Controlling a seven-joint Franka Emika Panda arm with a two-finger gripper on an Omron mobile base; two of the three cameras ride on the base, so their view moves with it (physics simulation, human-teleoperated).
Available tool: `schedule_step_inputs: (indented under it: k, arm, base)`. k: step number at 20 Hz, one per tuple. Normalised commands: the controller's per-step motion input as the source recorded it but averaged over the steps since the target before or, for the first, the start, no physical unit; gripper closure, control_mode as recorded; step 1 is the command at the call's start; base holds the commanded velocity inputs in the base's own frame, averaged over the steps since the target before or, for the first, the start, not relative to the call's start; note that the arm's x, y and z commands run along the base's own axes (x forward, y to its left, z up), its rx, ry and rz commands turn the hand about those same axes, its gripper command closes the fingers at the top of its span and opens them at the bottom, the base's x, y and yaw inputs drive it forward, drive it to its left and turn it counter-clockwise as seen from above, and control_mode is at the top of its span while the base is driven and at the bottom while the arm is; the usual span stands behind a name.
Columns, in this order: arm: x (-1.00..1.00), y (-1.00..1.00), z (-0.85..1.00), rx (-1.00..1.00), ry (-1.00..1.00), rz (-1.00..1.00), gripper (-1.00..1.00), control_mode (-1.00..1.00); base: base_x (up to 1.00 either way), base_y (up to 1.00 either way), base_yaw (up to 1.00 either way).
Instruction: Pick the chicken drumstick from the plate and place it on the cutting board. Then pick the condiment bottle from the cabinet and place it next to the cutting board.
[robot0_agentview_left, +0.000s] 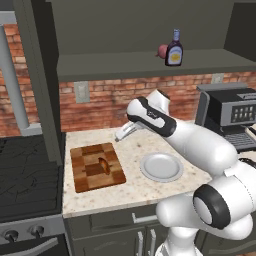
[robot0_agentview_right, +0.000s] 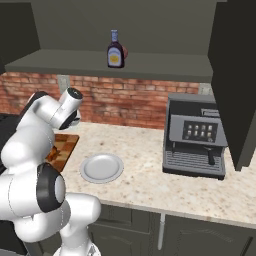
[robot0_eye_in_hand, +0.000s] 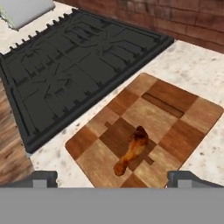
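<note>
Tool (robot0_agentview_left: 121, 134) above the table (robot0_agentview_left: 150, 187), with jaws wide apart and nothing between them. Chicken drumstick (robot0_eye_in_hand: 131, 151) lying flat on the cutting board (robot0_eye_in_hand: 175, 131), near its middle, bone end pointing toward the camera in the hand view. Plate (robot0_agentview_left: 161, 167) bare now, just beside the board on the table. So step 1 looks done, and the bottle step comes next.

To do that step well: lift straight up first, well clear of the board, so as not to bump the meat. Then swing up to the open shelf of the cabinet (robot0_agentview_left: 150, 62). Come at the condiment bottle (robot0_agentview_left: 174, 49) from the front, level with its fat middle, not the thin neck. Keep the jaws wide until both sides of the bottle sit between them. Squeeze gently, lift a little, pull straight out. Watch the reddish round thing (robot0_agentview_left: 163, 50) just behind the bottle, maybe an onion, hard to tell from here. Set the bottle down upright on bare table next to the board, not on it.

Counted, near to far: 1 plate, 1 cutting board, 1 drumstick, 1 stove (robot0_eye_in_hand: 78, 57), 1 coffee machine (robot0_agentview_right: 195, 137), 1 bottle, 1 reddish round thing.
</note>
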Motion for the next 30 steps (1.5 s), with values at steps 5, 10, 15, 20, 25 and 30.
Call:
schedule_step_inputs:
  k: [5,10,15,20,25,30]
  arm:
    - [0.1,-0.01,0.0,0.0,-0.19,0.07,-1.0,-1.0]
    - [0.05,-0.07,0.0,0.0,-0.24,0.11,-1.0,-1.0]
    - [0.0,-0.11,0.0,0.0,-0.21,0.15,-1.0,-1.0]
    - [0.0,-0.12,0.05,0.0,-0.15,0.15,-1.0,-1.0]
    - [0.02,-0.15,0.1,0.0,-0.13,0.1,-1.0,-1.0]
    - [0.02,-0.18,0.08,0.03,-0.09,0.04,-1.0,-1.0]
  base:
    - [0.0,0.0,0.0]
    - [0.0,0.0,0.0]
    - [0.0,0.0,0.0]
    - [0.0,0.0,0.0]
    - [0.0,0.0,0.0]
    - [0.0,0.0,0.0]
